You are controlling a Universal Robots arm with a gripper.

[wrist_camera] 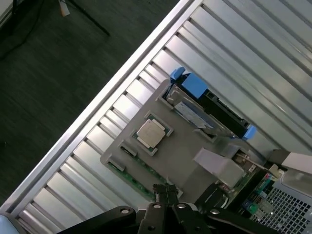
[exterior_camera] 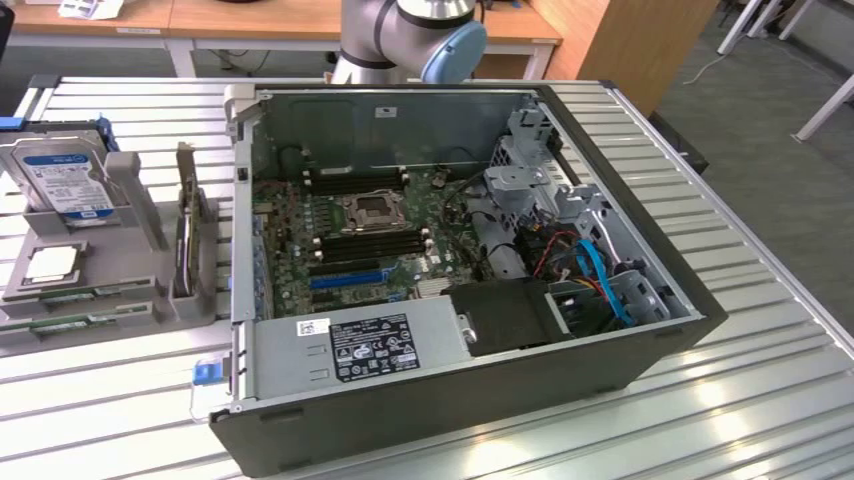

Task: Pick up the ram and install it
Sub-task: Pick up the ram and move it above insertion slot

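Gripper (wrist_camera: pixel 164 189) closed and empty, over ram (wrist_camera: pixel 129 176) in grey holder (wrist_camera: pixel 181 152)

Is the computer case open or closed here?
Open. The computer case lies on its side with the panel off, so the motherboard and power supply show from above.

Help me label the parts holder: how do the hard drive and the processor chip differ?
The hard drive is large and boxy with a blue-white label; the processor chip is a small bare silver square. The hard drive stands propped on edge, while the processor chip lies flat in a recess. Both sit in the grey holder on the exterior view's left of the computer case.
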